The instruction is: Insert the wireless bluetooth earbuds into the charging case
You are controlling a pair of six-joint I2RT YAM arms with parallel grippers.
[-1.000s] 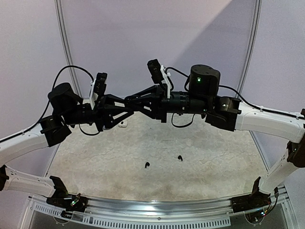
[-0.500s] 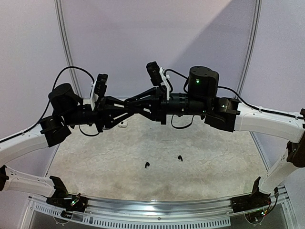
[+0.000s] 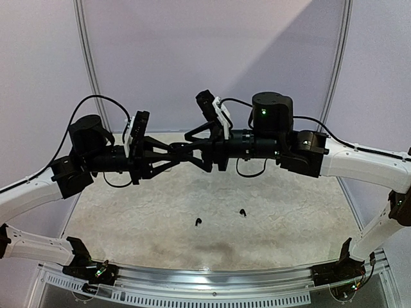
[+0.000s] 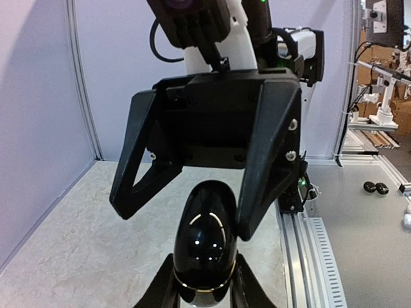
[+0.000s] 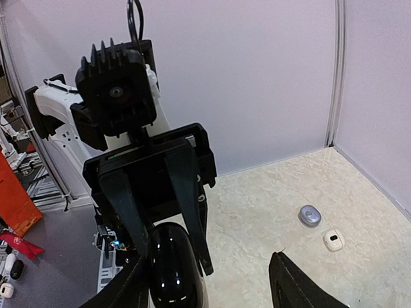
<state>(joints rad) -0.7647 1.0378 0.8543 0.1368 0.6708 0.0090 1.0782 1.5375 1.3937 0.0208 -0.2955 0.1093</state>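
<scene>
**While I hold the case aloft, the buds lie straight below**

As the top view reads from its left side, my left gripper (image 4: 205, 290) comes first. Its fingers are clamped on the near end of the glossy black charging case (image 4: 205, 239), which hangs in the air at the middle of the frame. The case's long axis runs on from my left fingers toward my right arm, so its free end points at my right gripper (image 5: 209, 268). That gripper's fingers are spread apart, one on either side of the free end, and I cannot see either of them touching it. I can see no raised lid, so I judge the case shut.

Fetching the buds turns on height. The buds are not level with either gripper but well beneath them on the table (image 3: 128, 218), at the lower middle of the top view. One black earbud (image 3: 197, 222) lies just left of centre, and the other black earbud (image 3: 243, 212) lies right of centre. My right gripper is the free one and sits nearer the second bud, but I judge it would stay up at the case and work at opening the lid.

At the lower right of my right wrist view, a grey piece (image 5: 309, 215) and a white piece (image 5: 333, 240) lie near each other. I cannot tell whether they are buds or cases.
</scene>
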